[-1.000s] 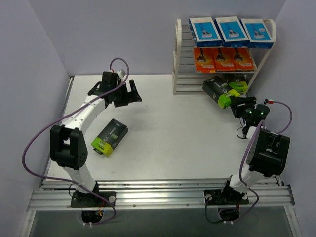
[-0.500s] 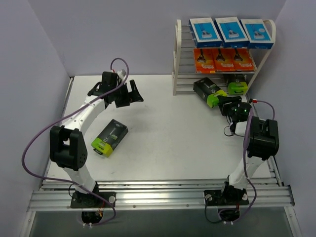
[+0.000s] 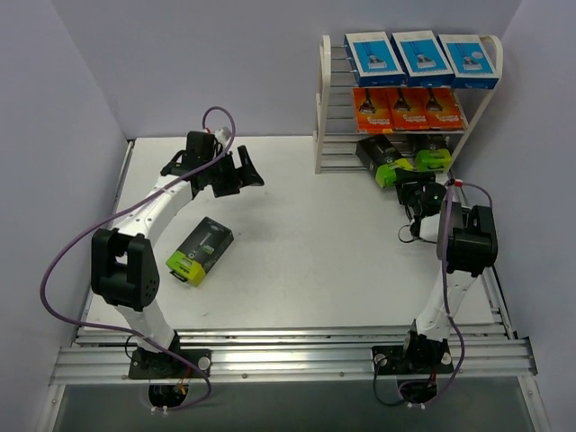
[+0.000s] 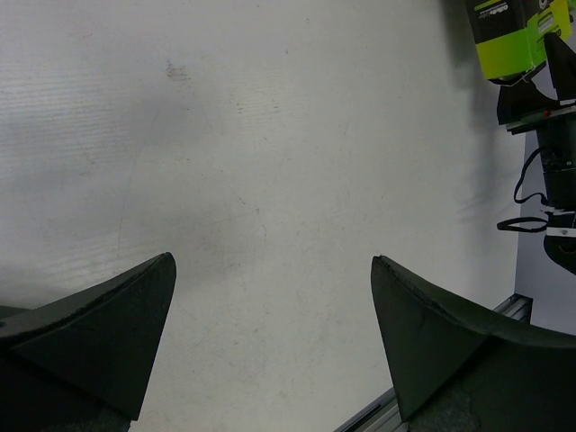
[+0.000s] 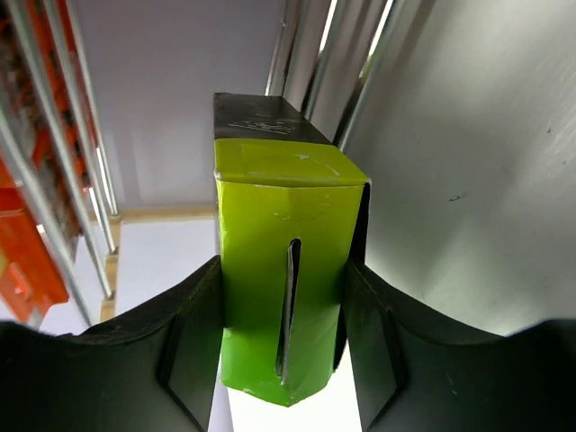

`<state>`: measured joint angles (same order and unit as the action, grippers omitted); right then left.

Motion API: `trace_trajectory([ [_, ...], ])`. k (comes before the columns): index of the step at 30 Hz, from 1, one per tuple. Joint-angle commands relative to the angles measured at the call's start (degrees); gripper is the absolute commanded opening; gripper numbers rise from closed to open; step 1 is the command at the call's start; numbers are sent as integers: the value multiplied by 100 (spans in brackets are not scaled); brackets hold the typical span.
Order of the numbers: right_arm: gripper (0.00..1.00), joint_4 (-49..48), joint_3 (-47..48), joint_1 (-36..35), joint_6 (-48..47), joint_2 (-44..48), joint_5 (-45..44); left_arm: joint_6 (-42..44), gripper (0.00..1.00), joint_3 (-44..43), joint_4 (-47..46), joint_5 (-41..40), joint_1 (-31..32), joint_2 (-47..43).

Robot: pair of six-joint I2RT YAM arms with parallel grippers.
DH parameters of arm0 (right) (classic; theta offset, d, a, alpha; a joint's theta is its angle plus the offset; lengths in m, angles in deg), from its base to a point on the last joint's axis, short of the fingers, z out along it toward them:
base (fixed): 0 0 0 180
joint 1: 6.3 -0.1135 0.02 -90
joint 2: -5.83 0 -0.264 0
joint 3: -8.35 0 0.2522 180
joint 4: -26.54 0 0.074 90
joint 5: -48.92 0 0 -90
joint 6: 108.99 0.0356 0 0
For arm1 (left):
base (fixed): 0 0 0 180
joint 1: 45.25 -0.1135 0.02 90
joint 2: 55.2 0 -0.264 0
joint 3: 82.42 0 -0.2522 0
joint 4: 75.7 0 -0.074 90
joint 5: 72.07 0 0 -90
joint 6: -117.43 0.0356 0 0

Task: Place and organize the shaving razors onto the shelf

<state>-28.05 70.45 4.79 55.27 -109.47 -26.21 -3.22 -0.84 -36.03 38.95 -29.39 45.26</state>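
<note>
The right pincer [image 5: 283, 342] is partly closed on the lime-green end of a black razor pack [image 5: 270, 225], gripping it by that short end so the black end leads in between the silvery rods of the shelf [image 3: 321, 99]. Seen from above, the pack sits angled at the front of a lower tier, just beside a second black-and-lime pack [image 3: 433, 160] already lying there. The sorting goes by colour: three blue-and-white packs [image 3: 423, 54] fill the top tier and three orange packs [image 3: 409, 108] the one below. The last black-and-lime pack [image 3: 200, 250] lies flat on the white table [image 3: 315, 243], well apart from the shelf. The left pincer [image 3: 245, 171] hovers over bare table with its jaws wide and nothing in them, probably placed to fetch it. Plain pale-lilac walls [image 3: 225, 63] close in the table on three sides.
</note>
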Motion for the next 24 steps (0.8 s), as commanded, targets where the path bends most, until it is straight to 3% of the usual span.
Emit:
trace_trajectory([
  [1,0,-1926,483,-212,229,-79,-450,15,98,-6,-262,61,58,-168],
  [13,0,-2270,1169,-459,344,-827,-1117,7,98,2,-280,122,190,-80],
  [24,0,-2331,950,-520,458,-844,-2014,-63,98,29,-350,254,198,-27],
])
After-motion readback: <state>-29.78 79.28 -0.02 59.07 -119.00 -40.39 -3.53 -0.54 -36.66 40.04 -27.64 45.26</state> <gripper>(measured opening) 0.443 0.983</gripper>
